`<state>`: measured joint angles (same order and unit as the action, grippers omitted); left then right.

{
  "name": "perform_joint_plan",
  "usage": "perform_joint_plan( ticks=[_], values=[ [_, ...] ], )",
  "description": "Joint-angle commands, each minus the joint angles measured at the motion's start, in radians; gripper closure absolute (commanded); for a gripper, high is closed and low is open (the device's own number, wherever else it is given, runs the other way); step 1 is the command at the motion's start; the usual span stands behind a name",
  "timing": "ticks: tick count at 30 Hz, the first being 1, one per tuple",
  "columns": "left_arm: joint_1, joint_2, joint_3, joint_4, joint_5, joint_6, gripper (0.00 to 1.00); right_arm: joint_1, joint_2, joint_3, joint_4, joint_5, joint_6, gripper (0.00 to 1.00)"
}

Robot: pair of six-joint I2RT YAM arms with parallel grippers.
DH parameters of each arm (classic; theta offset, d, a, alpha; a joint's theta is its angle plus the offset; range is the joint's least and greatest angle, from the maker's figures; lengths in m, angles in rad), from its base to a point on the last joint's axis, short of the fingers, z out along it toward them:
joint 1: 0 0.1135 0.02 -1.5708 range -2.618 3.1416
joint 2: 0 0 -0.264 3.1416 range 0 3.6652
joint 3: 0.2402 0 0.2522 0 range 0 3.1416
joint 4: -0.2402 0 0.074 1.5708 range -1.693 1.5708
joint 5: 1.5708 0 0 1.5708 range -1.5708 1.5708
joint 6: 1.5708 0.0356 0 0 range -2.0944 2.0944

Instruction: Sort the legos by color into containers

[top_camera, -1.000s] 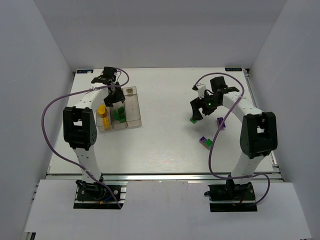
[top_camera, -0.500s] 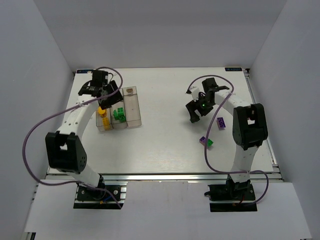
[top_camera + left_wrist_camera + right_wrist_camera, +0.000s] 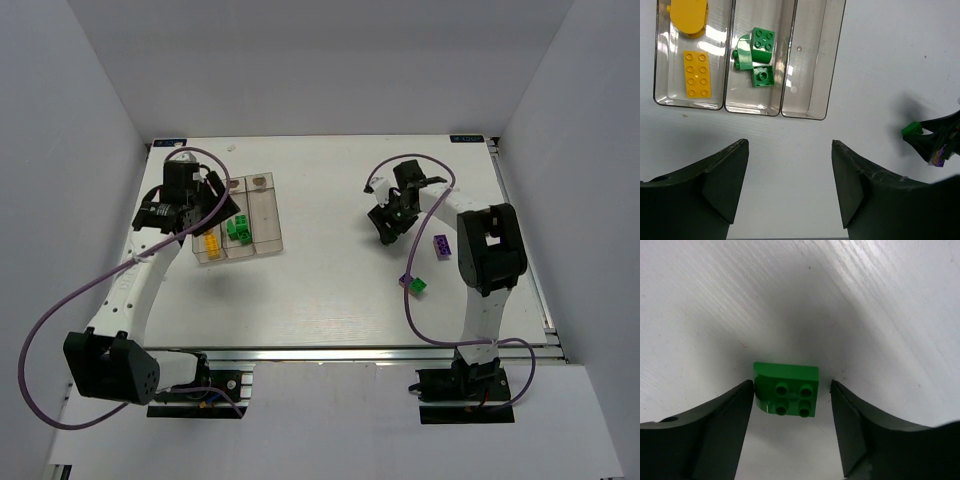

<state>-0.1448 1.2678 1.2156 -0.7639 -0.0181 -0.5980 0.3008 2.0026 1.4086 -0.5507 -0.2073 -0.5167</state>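
Observation:
My right gripper [image 3: 792, 386] is open and low on the table, with a green lego [image 3: 786, 390] between its jaws. The left finger touches the brick and the right finger stands a little off. In the top view this gripper [image 3: 387, 224] hides the brick. My left gripper [image 3: 790, 172] is open and empty, high above the table near the containers [image 3: 781, 111]. The left bin holds yellow legos [image 3: 696, 73], the middle bin green legos [image 3: 758, 54], and the right bin [image 3: 810, 60] holds none. The left gripper [image 3: 212, 200] overlaps the tray's left side in the top view.
A purple lego [image 3: 440, 246] lies right of the right gripper. A purple and a green lego [image 3: 413, 283] lie together nearer the front. The tray [image 3: 275, 215] sits at the left rear. White walls enclose the table.
The left arm has swung toward the front and to the left, away from over the tray's far end. The right arm has folded in, and its gripper has settled around the green lego.

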Motion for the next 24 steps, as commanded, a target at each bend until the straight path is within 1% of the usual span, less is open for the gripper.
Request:
perform_joint_plan(
  ticks=[1, 3, 8, 9, 11, 12, 14, 15, 16, 18, 19, 20, 22, 23, 24],
  values=[
    [0.007, -0.062, -0.014, -0.029, -0.013, -0.016, 0.23, 0.02, -0.005, -0.037, 0.028, 0.026, -0.02, 0.34],
    [0.007, -0.076, -0.018, -0.038, -0.019, -0.019, 0.23, 0.027, -0.011, -0.072, 0.052, 0.06, -0.026, 0.43],
    [0.007, -0.119, -0.03, -0.051, -0.028, -0.025, 0.23, 0.05, -0.05, -0.167, 0.11, 0.115, -0.055, 0.58],
    [0.007, -0.128, -0.034, -0.054, -0.029, -0.026, 0.23, 0.052, -0.051, -0.172, 0.113, 0.117, -0.059, 0.66],
    [0.007, -0.146, -0.037, -0.058, -0.032, -0.026, 0.22, 0.054, -0.057, -0.169, 0.11, 0.103, -0.065, 0.74],
    [0.007, -0.151, -0.039, -0.063, -0.034, -0.028, 0.23, 0.052, -0.061, -0.159, 0.101, 0.092, -0.068, 0.81],
    [0.007, -0.168, -0.037, -0.067, -0.034, -0.029, 0.22, 0.054, -0.077, -0.103, 0.058, 0.041, -0.078, 0.88],
    [0.007, -0.177, -0.036, -0.069, -0.034, -0.029, 0.22, 0.054, -0.085, -0.079, 0.042, 0.019, -0.082, 0.96],
    [0.007, -0.186, -0.034, -0.066, -0.031, -0.031, 0.22, 0.057, -0.097, -0.053, 0.003, -0.001, -0.091, 0.97],
    [0.007, -0.214, -0.034, -0.054, -0.023, -0.036, 0.22, 0.069, -0.102, 0.056, -0.044, -0.069, -0.098, 1.0],
    [0.007, -0.22, -0.04, -0.045, -0.017, -0.036, 0.22, 0.075, -0.097, 0.097, -0.07, -0.093, -0.101, 1.0],
    [0.007, -0.232, -0.044, -0.035, -0.011, -0.039, 0.22, 0.08, -0.091, 0.19, -0.125, -0.15, -0.103, 1.0],
    [0.007, -0.264, -0.057, -0.009, 0.009, -0.049, 0.22, 0.106, -0.061, 0.287, -0.176, -0.208, -0.092, 1.0],
    [0.007, -0.278, -0.065, 0.003, 0.017, -0.052, 0.22, 0.124, -0.047, 0.382, -0.217, -0.268, -0.077, 1.0],
    [0.007, -0.306, -0.071, 0.029, 0.048, -0.065, 0.22, 0.15, -0.033, 0.426, -0.227, -0.299, -0.062, 1.0]
  ],
)
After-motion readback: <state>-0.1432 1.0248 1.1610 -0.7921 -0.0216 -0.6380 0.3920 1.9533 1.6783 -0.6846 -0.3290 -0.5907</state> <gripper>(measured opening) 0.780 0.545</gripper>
